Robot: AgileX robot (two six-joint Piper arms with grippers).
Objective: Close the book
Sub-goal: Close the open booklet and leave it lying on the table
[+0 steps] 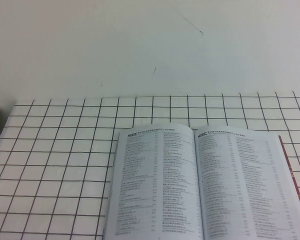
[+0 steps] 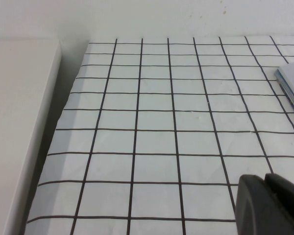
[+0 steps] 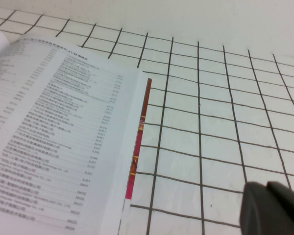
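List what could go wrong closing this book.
1. The right gripper hovers over the checked cloth beside the book, by its red cover edge; it may catch only loose pages, not the cover.
2. The left gripper hovers over cloth off its left side, so a push could slide the book.

Plenty of open table [image 1: 55,165] over the whole left half, plus a far strip running up to the wall [image 1: 140,45]. Only real obstacle: the open book [image 1: 200,185], flat on the near right part, pages low enough to pass over. Narrow bare strip of grid just right of its red cover edge [image 3: 139,137]. Over on the left side, the left gripper [image 2: 269,205] above bare squares, well apart from the book's corner, and the right gripper [image 3: 272,208] above bare squares near that red edge. Raised white ledge [image 2: 19,122] hemming in the table's left side.
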